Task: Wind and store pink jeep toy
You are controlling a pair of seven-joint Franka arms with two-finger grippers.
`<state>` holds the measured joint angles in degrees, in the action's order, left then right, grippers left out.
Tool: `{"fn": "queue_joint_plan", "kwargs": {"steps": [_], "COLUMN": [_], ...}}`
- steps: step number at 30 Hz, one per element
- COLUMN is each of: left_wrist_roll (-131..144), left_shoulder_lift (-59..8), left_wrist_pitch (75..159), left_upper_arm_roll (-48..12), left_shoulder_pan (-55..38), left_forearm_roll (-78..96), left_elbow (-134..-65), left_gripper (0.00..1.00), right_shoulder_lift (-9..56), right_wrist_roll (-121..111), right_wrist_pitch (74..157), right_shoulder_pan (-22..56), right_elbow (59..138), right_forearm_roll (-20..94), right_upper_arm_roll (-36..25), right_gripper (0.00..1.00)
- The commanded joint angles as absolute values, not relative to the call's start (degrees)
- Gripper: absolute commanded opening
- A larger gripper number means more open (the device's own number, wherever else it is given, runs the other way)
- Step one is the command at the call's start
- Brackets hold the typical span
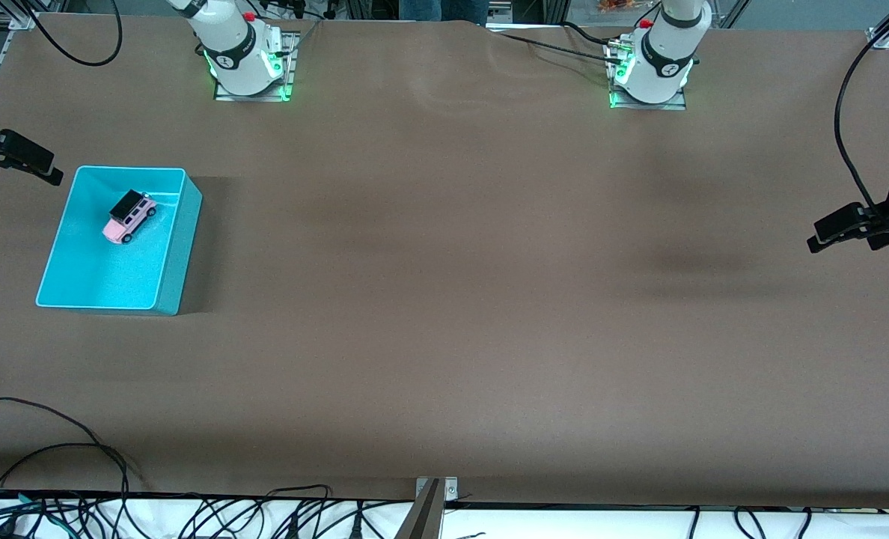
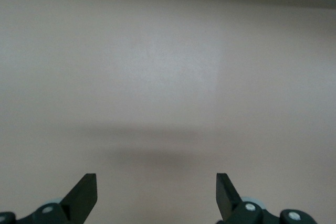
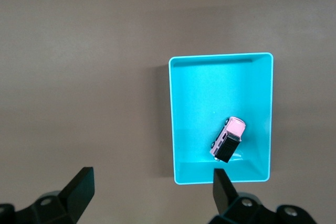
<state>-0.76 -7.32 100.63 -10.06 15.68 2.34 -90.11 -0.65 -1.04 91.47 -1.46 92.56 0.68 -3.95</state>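
Note:
The pink jeep toy (image 1: 129, 217) with its black roof lies on its wheels inside the turquoise bin (image 1: 100, 273) at the right arm's end of the table. It also shows in the right wrist view (image 3: 228, 139), near one short wall of the bin (image 3: 210, 93). My right gripper (image 3: 152, 178) is open and empty, high over bare table beside the bin. My left gripper (image 2: 156, 183) is open and empty, high over bare brown table. In the front view the two arm bases show; both hands are at the side edges of that view.
My black grippers stick in over the table at the right arm's end (image 1: 14, 156) and the left arm's end (image 1: 860, 223). Loose cables (image 1: 78, 449) lie along the table edge nearest the front camera. The brown cloth (image 1: 444, 299) covers the table.

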Motion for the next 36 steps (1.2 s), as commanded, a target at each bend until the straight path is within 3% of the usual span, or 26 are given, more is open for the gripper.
{"fn": "queue_joint_plan", "kwargs": {"steps": [1, 32, 36], "left_wrist_roll": [-2.0, -1.1, -1.1], "left_shoulder_lift": [-7.1, -6.0, -5.3], "left_wrist_pitch": [100.8, 100.7, 100.3], "left_upper_arm_roll": [-10.1, -8.2, 0.2], "left_shoulder_pan": [15.5, 11.7, 4.1], "left_forearm_roll": [3.3, 3.4, 3.4], "left_elbow": [-89.5, -89.6, -90.1], "left_gripper": [1.0, 1.0, 1.0], "right_shoulder_lift": [-0.4, -0.4, -0.4], "right_wrist_roll": [-2.1, -2.1, -2.1], "right_wrist_pitch": [90.2, 90.2, 90.2], "right_shoulder_pan": [-2.0, -2.0, -2.0], "right_elbow": [91.3, 91.3, 91.3], "right_forearm_roll": [0.4, 0.4, 0.4], "right_upper_arm_roll": [-3.6, -3.6, -3.6], "right_gripper": [1.0, 1.0, 1.0]}}
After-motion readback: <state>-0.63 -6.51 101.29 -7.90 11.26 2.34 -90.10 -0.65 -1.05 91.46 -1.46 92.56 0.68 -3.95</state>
